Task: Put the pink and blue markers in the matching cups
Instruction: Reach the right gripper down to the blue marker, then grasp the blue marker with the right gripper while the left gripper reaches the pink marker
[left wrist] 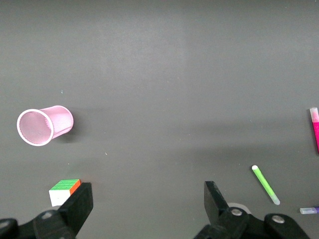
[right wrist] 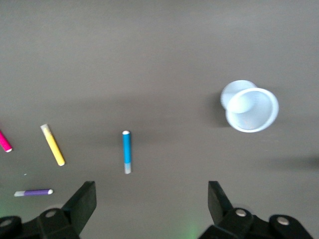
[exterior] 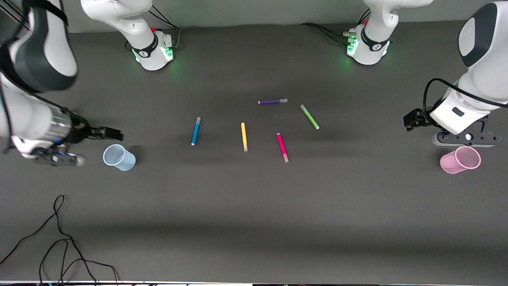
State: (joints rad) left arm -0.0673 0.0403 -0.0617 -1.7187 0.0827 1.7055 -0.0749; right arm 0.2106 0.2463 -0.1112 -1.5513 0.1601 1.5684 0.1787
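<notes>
Both cups, blue cup (exterior: 119, 157) and pink cup (exterior: 460, 159), stand empty at the desk's (exterior: 254, 222) ends, blue marker (exterior: 195, 131) and pink marker (exterior: 282, 147) lie mid-desk untouched, while left hand (left wrist: 147, 204) and right hand (right wrist: 149, 204) hover open, holding nothing.

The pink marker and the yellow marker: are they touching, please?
Apart. The front view shows bare table between the pink marker and the yellow marker, which lie side by side.
</notes>
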